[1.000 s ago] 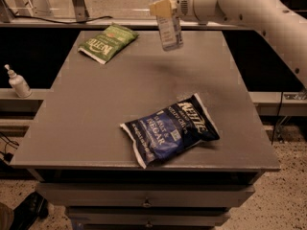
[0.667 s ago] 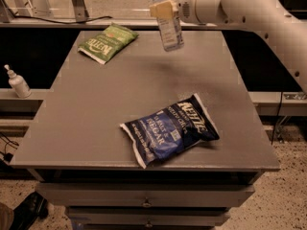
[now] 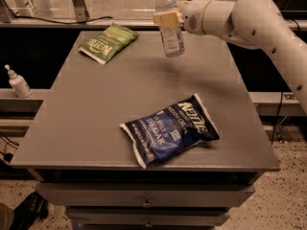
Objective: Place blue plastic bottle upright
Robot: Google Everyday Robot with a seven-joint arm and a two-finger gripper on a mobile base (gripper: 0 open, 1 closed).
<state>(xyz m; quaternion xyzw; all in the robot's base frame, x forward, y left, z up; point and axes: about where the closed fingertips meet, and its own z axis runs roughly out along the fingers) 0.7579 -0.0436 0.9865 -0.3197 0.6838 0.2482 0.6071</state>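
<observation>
The blue plastic bottle [image 3: 170,27] is a small clear water bottle with a pale label and a white cap at the top. It hangs nearly upright in the air above the far middle of the grey table [image 3: 96,114]. My gripper [image 3: 168,18] reaches in from the right on the white arm and is shut on the bottle's upper body, its tan fingers [image 3: 165,18] across it. The bottle's base is clear of the tabletop.
A green chip bag [image 3: 107,42] lies at the table's far left. A dark blue chip bag [image 3: 170,130] lies near the front middle. A white pump-top dispenser [image 3: 17,82] stands on a ledge left of the table. Drawers sit under the table's front edge.
The bottle and gripper have stayed almost in place, shifting only slightly. Both chip bags are unmoved.
</observation>
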